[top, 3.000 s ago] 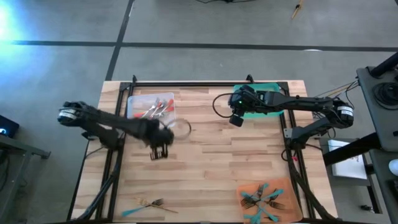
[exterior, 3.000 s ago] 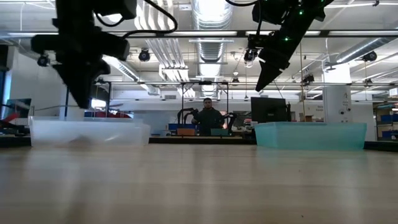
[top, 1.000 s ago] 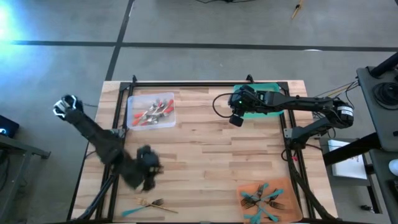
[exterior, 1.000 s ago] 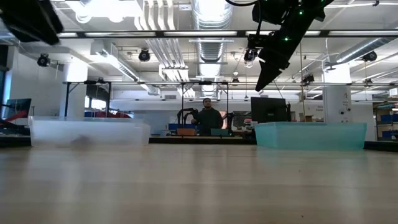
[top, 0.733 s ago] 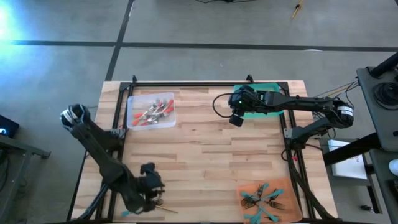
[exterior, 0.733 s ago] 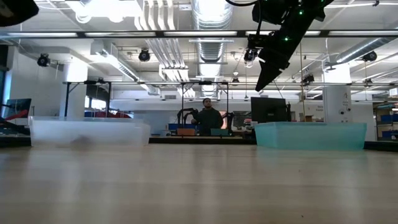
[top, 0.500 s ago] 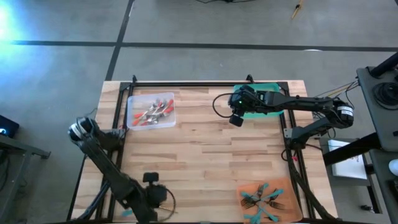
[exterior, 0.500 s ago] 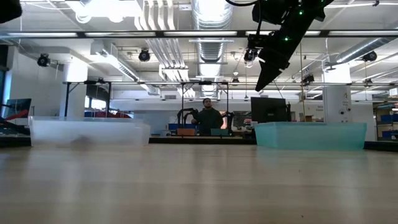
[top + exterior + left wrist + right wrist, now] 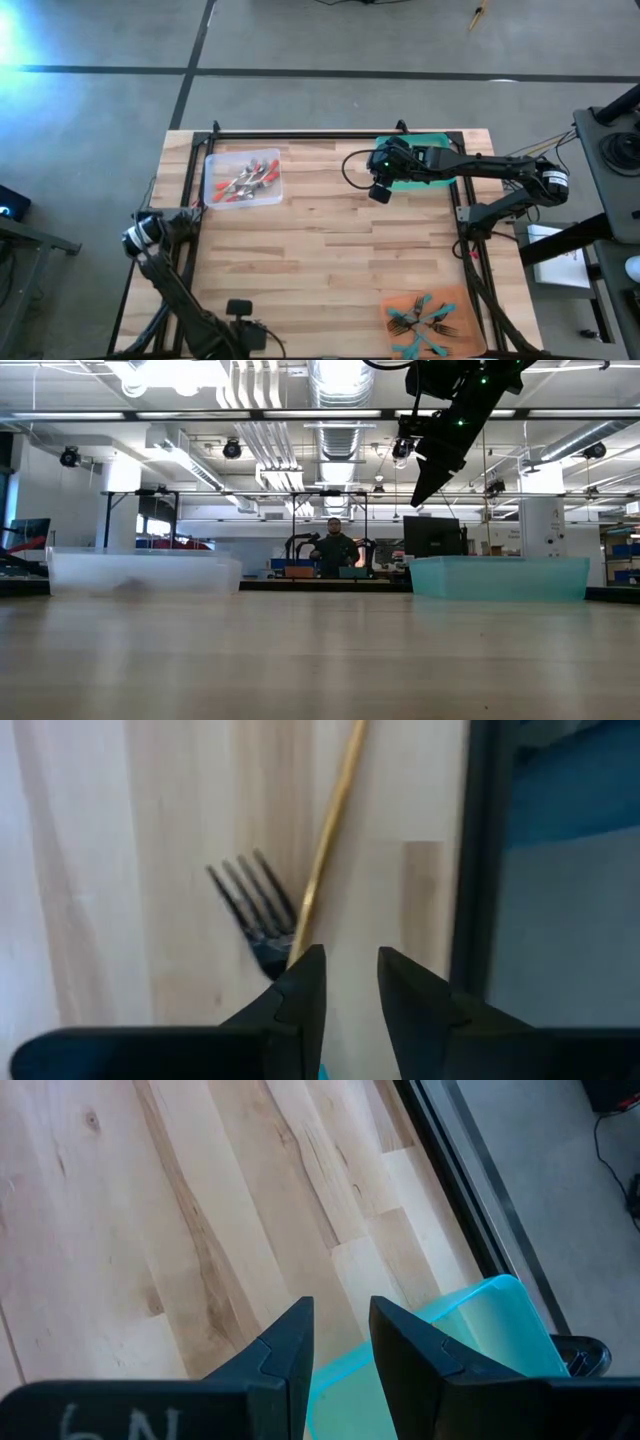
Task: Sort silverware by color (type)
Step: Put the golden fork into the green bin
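In the left wrist view a thin gold handle (image 9: pixel 335 830) and a dark fork head (image 9: pixel 250 910) lie on the wood and meet beside one fingertip. My left gripper (image 9: pixel 350 960) is open by a narrow gap and points down over them, at the table's near left edge (image 9: pixel 245 338). The arm hides them in the high view. My right gripper (image 9: pixel 378 190) hangs open and holds nothing (image 9: pixel 340 1315), above the left edge of the green tray (image 9: pixel 430 150). Red-handled silverware (image 9: pixel 245 178) lies in the clear tray (image 9: pixel 212 190). Teal-handled silverware (image 9: pixel 420 322) lies in the orange tray (image 9: pixel 455 300). My left gripper stands over the spot where the gold handle (image 9: pixel 305 935) runs behind one fingertip. The finger hides that spot, so I cannot tell whether it touches the handle. Only bare wood shows in the gap between the fingers.
A dark frame rail (image 9: pixel 485 870) runs along the table edge just beside the left fingers, with floor beyond it. The middle of the wooden table (image 9: pixel 330 260) is bare. In the low view a person (image 9: pixel 335 550) stands far behind the table.
My left gripper has swung from the table's left middle toward the near edge and gone down, tipping until it points steeply down over the fork at the near left. The silverware has not moved.
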